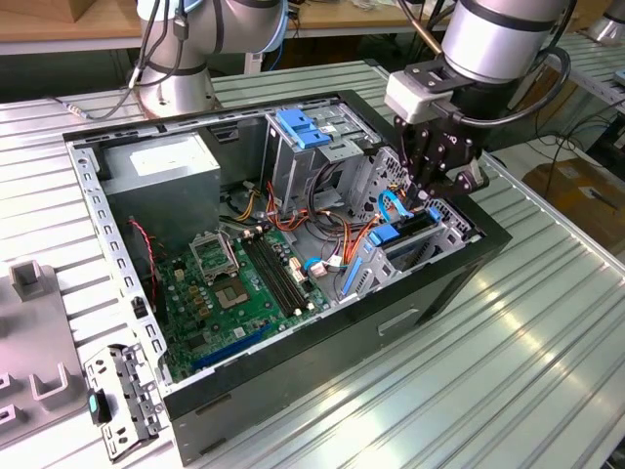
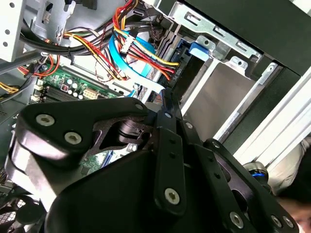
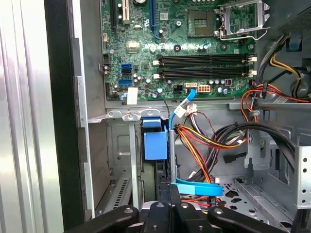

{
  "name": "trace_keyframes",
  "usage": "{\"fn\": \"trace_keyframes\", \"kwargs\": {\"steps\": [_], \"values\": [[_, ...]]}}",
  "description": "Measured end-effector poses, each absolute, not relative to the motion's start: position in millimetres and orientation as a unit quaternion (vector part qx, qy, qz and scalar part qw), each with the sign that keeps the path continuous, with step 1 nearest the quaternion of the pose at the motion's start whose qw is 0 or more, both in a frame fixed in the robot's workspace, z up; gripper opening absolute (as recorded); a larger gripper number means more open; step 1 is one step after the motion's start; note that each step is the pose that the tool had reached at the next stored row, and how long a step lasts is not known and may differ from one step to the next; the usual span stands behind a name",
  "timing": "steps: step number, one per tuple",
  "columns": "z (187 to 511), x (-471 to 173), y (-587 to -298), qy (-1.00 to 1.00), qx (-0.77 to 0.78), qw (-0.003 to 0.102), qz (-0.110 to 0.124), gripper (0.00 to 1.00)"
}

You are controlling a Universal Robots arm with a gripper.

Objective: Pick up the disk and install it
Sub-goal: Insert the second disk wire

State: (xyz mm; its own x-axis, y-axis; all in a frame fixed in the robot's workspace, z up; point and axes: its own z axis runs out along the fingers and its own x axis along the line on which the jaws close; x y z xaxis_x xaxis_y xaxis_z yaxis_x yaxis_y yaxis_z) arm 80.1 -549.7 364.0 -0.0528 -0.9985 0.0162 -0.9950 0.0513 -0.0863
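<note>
1. Outwardly, in the exterior view, the gripper (image 1: 435, 198) hangs straight down over the drive bay (image 1: 459, 234) at the corner of the open computer case (image 1: 322, 357) towards the exterior view's right. The disk (image 1: 410, 233) stands on edge in that bay, dark between its blue rails, with the fingertips just at its upper edge. How wide the fingers stand is hard to read from this side.

2. In the second wrist view, the gripper (image 2: 164, 94) has its fingers drawn close together, tips nearly meeting. Just beyond them lies the disk (image 2: 181, 73), its dark slab and blue tab sitting inside the metal cage. The tips are not pinching it.

3. In the first wrist view, the gripper (image 3: 170, 198) sits over the disk (image 3: 154, 144), seen edge-on with its blue carrier beside a tangle of cables (image 3: 209, 138), the motherboard (image 3: 180, 43) beyond.

4. Judging by its build, the disk is rigid, fairly heavy and smooth-sided metal. Its circuit face is fragile. The long metal edges or plastic rails look the safest hold, squarely, since a tilted drive would likely jam in the cage.
</note>
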Motion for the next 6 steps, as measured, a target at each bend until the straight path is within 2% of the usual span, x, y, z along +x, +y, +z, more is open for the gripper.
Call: {"fn": "trace_keyframes", "kwargs": {"steps": [6], "values": [[365.0,80.1,-549.7,0.725,-0.688,0.024,-0.037,0.11]]}}
